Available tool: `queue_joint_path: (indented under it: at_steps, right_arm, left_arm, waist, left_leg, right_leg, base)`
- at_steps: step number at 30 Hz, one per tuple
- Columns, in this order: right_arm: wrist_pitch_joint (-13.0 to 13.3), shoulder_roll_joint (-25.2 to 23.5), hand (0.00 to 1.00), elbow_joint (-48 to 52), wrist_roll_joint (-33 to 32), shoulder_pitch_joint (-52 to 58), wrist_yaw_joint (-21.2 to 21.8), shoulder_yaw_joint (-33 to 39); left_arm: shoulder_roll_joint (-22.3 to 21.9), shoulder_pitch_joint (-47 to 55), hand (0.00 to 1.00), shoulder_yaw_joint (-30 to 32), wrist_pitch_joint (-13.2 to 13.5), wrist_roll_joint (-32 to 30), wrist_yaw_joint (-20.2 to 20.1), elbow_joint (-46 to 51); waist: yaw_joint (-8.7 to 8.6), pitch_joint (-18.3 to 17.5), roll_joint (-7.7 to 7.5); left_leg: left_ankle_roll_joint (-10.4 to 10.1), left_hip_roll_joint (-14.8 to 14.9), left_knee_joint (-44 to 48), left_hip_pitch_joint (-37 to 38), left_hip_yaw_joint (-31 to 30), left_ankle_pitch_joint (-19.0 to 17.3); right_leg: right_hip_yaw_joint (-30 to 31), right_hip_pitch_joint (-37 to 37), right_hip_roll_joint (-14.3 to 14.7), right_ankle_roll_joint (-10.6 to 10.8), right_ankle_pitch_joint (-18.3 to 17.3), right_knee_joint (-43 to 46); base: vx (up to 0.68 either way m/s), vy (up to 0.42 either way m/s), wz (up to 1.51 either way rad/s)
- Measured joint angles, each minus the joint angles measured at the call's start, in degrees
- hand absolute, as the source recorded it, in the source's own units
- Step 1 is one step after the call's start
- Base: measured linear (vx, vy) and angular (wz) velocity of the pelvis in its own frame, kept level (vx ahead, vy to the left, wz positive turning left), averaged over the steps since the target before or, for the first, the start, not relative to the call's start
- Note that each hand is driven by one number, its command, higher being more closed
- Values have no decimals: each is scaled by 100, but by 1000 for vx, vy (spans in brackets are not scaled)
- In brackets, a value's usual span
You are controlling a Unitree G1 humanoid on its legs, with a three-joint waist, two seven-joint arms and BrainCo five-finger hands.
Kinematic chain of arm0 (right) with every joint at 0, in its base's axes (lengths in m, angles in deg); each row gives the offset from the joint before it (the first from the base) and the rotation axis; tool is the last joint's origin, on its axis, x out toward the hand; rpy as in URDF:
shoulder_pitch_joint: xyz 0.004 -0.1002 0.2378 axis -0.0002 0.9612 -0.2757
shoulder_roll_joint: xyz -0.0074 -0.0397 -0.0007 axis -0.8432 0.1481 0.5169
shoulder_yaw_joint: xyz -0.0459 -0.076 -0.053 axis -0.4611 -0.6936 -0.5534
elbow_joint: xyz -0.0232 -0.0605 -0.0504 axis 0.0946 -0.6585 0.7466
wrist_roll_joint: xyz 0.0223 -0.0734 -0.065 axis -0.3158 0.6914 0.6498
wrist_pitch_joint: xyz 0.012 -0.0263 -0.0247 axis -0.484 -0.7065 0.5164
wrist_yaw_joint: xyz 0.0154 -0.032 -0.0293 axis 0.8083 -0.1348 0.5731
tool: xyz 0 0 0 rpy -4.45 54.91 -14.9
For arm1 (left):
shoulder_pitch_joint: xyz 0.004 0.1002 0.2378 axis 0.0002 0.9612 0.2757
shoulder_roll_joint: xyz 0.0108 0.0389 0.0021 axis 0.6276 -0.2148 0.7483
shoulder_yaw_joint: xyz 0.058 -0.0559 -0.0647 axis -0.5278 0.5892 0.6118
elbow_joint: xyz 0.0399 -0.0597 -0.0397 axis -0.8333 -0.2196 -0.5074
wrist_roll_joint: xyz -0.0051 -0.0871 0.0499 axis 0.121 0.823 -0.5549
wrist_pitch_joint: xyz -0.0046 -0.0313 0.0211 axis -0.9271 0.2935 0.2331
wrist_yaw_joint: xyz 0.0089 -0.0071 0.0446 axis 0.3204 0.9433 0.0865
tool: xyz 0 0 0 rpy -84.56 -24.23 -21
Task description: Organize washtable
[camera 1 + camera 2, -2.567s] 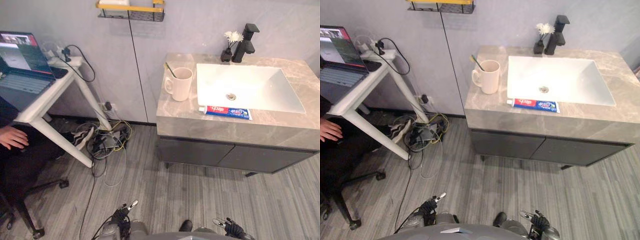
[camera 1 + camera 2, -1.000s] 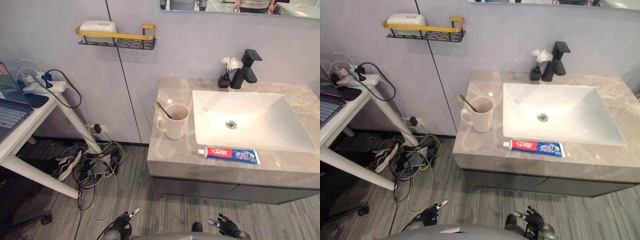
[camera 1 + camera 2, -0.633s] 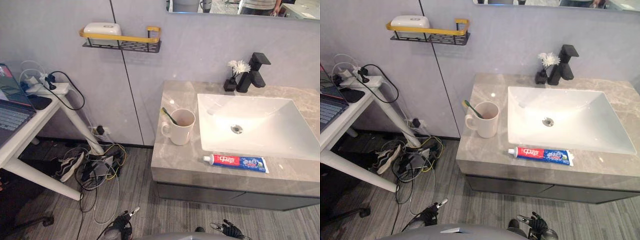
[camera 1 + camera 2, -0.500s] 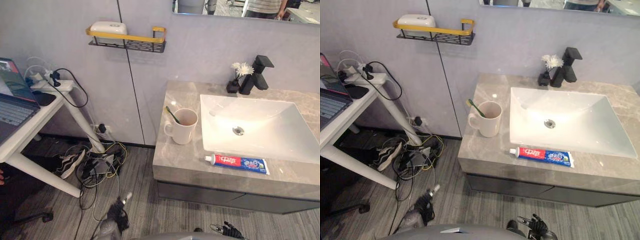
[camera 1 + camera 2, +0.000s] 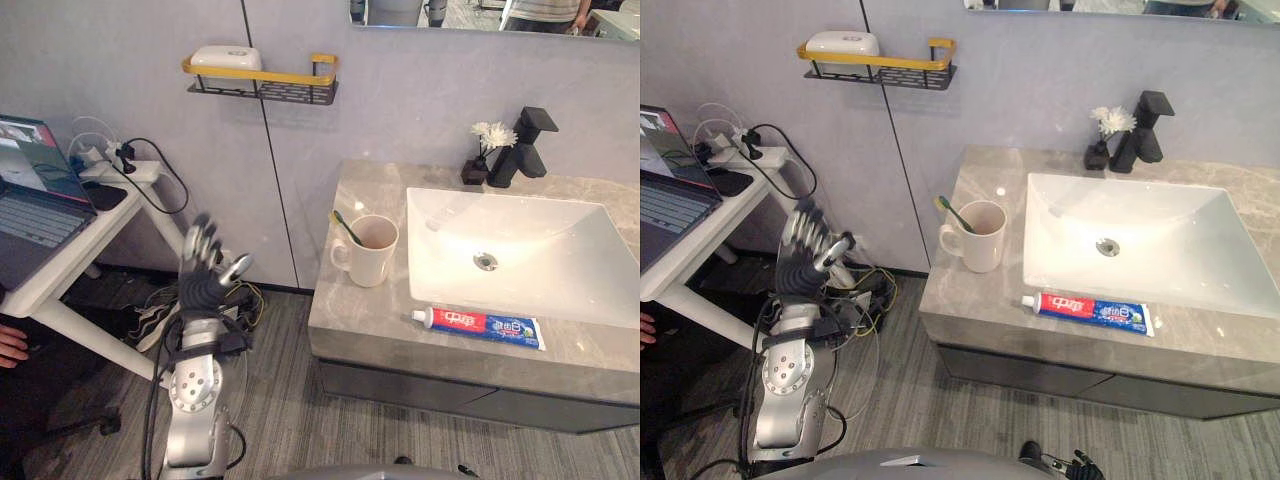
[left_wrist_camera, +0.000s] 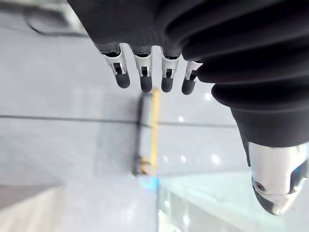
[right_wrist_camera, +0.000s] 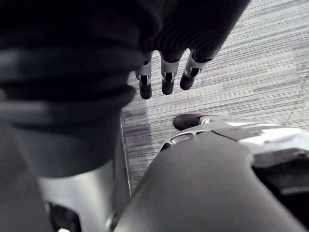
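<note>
Left hand [image 5: 205, 268] is held up empty, fingers spread, at 9 o'clock of the mug [image 5: 370, 255], well apart. Right hand [image 7: 167, 79] is hung low, fingers relaxed, nothing held. Toothpaste tube [image 5: 478, 327] is laid at 6 o'clock of the basin [image 5: 520, 250], near the washtable [image 5: 350, 318] edge. It could be swept off, or the mug tipped, by a sideways reach.

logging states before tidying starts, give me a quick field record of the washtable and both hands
mug: upright on counter, left of sink, toothbrush in it
toothpaste: lying flat on counter, in front of sink
flower vase: back of counter, beside faucet
left hand: open, empty, in the air left of counter
right hand: open, empty, low over floor
</note>
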Motion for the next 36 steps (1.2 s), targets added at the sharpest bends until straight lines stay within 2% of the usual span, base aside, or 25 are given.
queue_joint_path:
  at_steps: [3, 8, 10, 12, 15, 18, 23, 27, 29, 31, 33, 36]
  right_arm:
    - [-2, 20, 0, -6, 8, 6, 92, -7]
    - [-23, 74, 0, -6, 12, 9, 143, -151]
    - [-30, 105, 0, -4, 20, 8, 221, -228]
    - [-30, 163, 0, 6, 20, -5, 272, -348]
    - [-37, 189, 0, 12, 52, -39, 349, -447]
    - [-40, 218, 0, 42, 54, -35, 361, -478]
    - [-126, 240, 0, 261, 240, -60, 362, -695]
    - [-156, 242, 0, 446, 281, -32, 361, -728]
    - [-144, 241, 0, 503, 280, -18, 356, -845]
    - [-132, 237, 0, 506, 279, -22, 333, -875]
    - [-99, 226, 0, 524, 280, -29, 327, -912]
    - [-95, 219, 0, 674, 281, 20, 322, -1024]
  left_arm:
    - [213, -277, 0, -559, 55, -604, -180, 504]
    - [617, -682, 0, -1322, 45, -1435, -559, 727]
    - [809, -1201, 0, -1995, 48, -1757, -730, 721]
    - [937, -1812, 0, -2612, 99, -1811, -898, 556]
    - [932, -2369, 0, -2977, 93, -1868, -1004, 203]
    - [837, -2766, 0, -3274, 88, -2236, -1071, -185]
    - [537, -3625, 0, -3828, 23, -2873, -1112, -1482]
    - [676, -3315, 0, -3795, 47, -3075, -1050, -2081]
    - [933, -2900, 0, -3803, 49, -3255, -1061, -2167]
    - [1371, -2312, 0, -3789, 63, -3384, -1094, -2166]
    - [1642, -1908, 0, -3746, 90, -3384, -1102, -2164]
    - [1801, -1468, 0, -3650, 126, -3383, -1109, -2164]
  waist:
    - [2, -34, 50]
    - [18, -60, 78]
    - [50, -61, 74]
    - [47, -60, 68]
    - [-13, -87, 42]
    - [-36, -123, 60]
    - [-90, -127, 39]
    - [-196, -117, 43]
    - [-217, -104, 36]
    - [-191, -56, 23]
    - [-159, 58, -48]
    - [-162, 90, -95]
  left_leg:
    - [0, 0, 46, -6, 32, 0]
    - [0, 13, 86, -20, 41, -1]
    - [0, 15, 120, -31, 61, -2]
    - [1, 15, 119, -38, 90, -7]
    - [1, 16, 117, -54, 104, -7]
    - [1, 19, 117, -44, 161, -7]
    - [1, 14, 105, -101, 231, -6]
    - [-10, 27, 37, 52, 286, 2]
    - [-11, 25, 9, 73, 304, 1]
    - [-9, 17, -5, 118, 303, 0]
    - [-2, 17, -27, 185, 306, -6]
    - [6, 15, -33, 183, 314, -11]
  right_leg:
    - [34, 0, 0, -12, 10, 0]
    - [54, -1, 11, -32, 32, 0]
    - [84, -4, 13, -39, 49, -1]
    - [123, -13, 12, -50, 67, -1]
    - [149, -45, 14, -61, 85, -1]
    - [196, -64, 16, -62, 98, -1]
    - [294, -184, 7, -47, 136, -1]
    - [297, -133, 44, -60, 153, -3]
    - [304, -131, 43, -61, 151, -6]
    - [294, -88, 31, -58, 149, -28]
    - [280, -23, 29, -51, 138, -42]
    - [280, -26, 16, -48, 136, -43]
  base:
    - [-14, 1, -4]
    - [-35, 2, -1]
    - [-62, 8, -5]
    - [-61, 9, -9]
    - [-33, 3, -6]
    - [-5, 3, -8]
    - [2, 4, -9]
    - [53, -7, -11]
    - [35, 1, -3]
    - [8, 6, 2]
    - [-17, 15, 5]
    - [-7, 4, 2]
